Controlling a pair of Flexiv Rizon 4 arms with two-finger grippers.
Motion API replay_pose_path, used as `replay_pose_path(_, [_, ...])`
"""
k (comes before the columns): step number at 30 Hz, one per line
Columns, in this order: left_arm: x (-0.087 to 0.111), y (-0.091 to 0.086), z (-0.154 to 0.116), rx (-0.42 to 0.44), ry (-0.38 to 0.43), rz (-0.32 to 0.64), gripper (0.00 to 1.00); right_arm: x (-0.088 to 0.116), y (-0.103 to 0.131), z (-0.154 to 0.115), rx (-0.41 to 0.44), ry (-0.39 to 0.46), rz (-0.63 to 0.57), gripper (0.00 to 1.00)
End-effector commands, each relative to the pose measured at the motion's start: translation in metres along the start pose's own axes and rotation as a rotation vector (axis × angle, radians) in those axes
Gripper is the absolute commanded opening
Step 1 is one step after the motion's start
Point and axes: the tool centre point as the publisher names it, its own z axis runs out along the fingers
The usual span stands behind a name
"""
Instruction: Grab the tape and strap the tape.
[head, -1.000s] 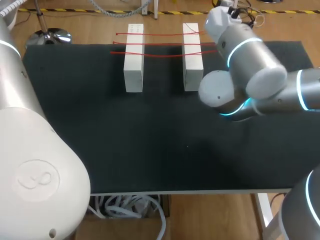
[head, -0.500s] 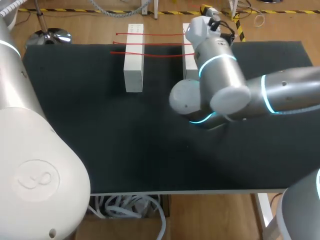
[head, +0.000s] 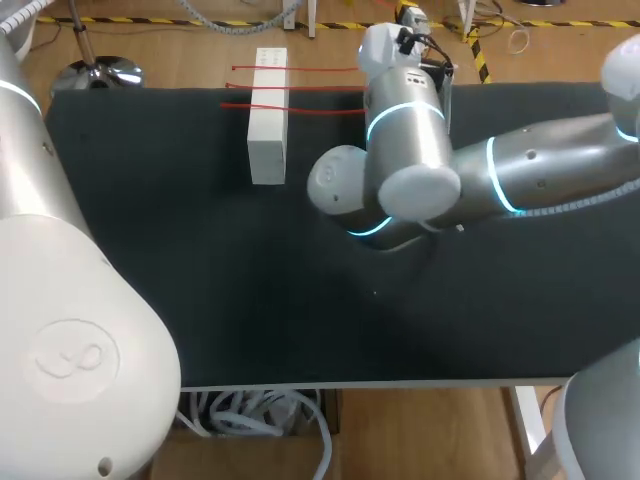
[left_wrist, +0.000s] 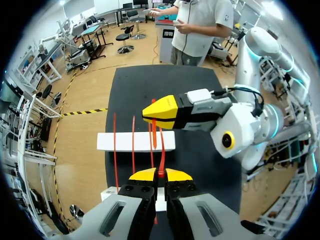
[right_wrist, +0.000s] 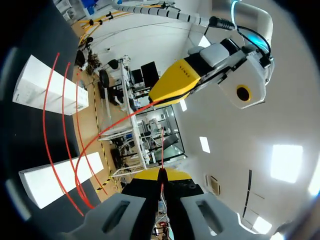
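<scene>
Left gripper (left_wrist: 160, 175): pressed together, pinching one end of the red tape (left_wrist: 161, 156).
Right gripper (left_wrist: 152, 114): pinching its other end, so you can pull it tight.
Tape: in the air between both grippers, near the white block (left_wrist: 127, 141).

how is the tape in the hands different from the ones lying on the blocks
The held tape is pinched by the left hand and right hand and lifted; the flat tapes are touched by neither. The held tape runs through the air; the flat tapes lie straight across both blocks. All are thin and red.
</scene>
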Motion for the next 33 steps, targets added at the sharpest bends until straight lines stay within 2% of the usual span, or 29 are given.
replay_pose_path(1, [-0.001, -0.001, -0.001, -0.004, 0.003, -0.001, 0.00, 0.001, 0.007, -0.003, 0.022, 0.004, -0.007, 0.00])
replay_pose_path(33, [-0.001, -0.001, -0.001, -0.004, 0.003, -0.001, 0.00, -0.003, 0.028, -0.001, -0.006, -0.012, -0.023, 0.00])
